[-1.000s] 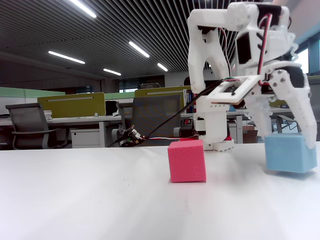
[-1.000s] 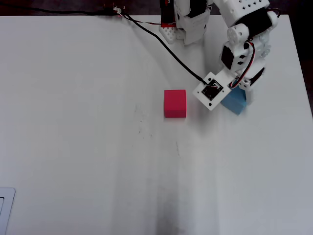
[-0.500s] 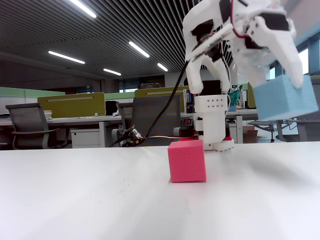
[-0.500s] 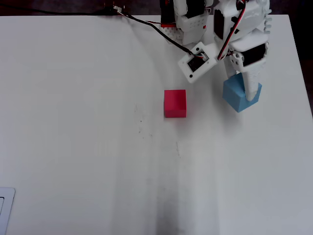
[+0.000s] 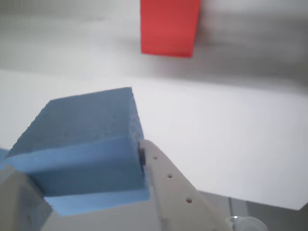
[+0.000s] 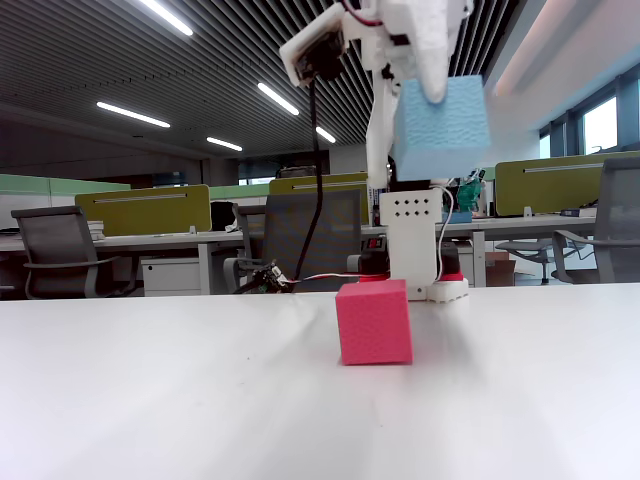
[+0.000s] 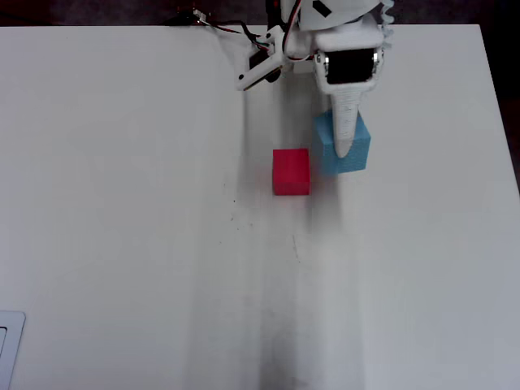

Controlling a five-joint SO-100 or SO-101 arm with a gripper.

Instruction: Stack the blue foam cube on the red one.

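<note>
White tabletop (image 7: pixel 122 244) carries the red one (image 7: pixel 291 171) alone, while the gripper (image 7: pixel 348 138), jaws clamped on the blue foam cube (image 7: pixel 345 152), hangs high, just right of it in the overhead view.

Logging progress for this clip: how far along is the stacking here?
Done: the gripper has picked up the blue cube and holds it in the air, well above the table in the fixed view. In hand: carrying it over; overhead it sits just right of the red cube, not above it. Left: line it up over the red cube, lower it and release.
</note>
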